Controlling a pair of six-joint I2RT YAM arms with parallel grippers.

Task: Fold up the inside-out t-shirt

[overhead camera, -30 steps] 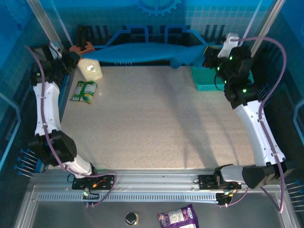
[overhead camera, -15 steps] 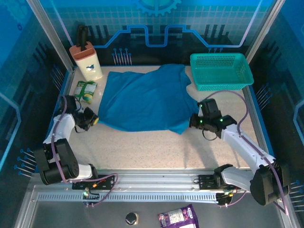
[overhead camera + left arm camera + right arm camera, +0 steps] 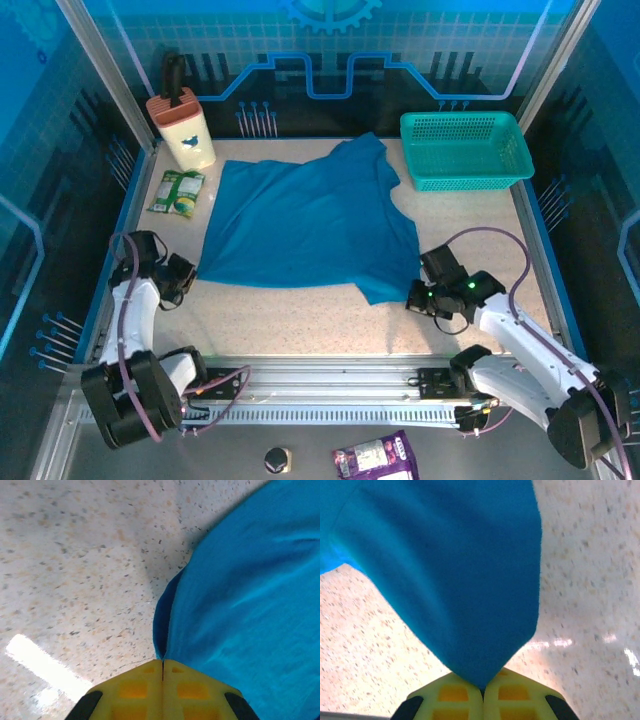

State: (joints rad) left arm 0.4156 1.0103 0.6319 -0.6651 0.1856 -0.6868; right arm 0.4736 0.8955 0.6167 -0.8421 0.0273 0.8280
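The inside-out t-shirt [image 3: 300,220] lies spread across the middle of the table, plain blue and wrinkled. My left gripper [image 3: 190,274] is low at the shirt's near left corner, shut on the hem. In the left wrist view the yellow jaws of the left gripper [image 3: 162,662] meet, with a fold of the t-shirt [image 3: 240,590] pinched at their tip. My right gripper [image 3: 410,298] is shut on the near right corner. In the right wrist view the t-shirt [image 3: 450,570] tapers to a point into the shut jaws of the right gripper [image 3: 481,687].
A teal mesh basket [image 3: 465,150] stands at the back right, close to the shirt's far edge. A cream container [image 3: 185,132] with a dark handle and a green packet [image 3: 177,192] sit at the back left. Bare tabletop [image 3: 300,320] runs along the near side.
Both grippers came down from the back of the table towards the near side. The shirt, first stretched in the air between them, now lies flat and has been dragged nearer.
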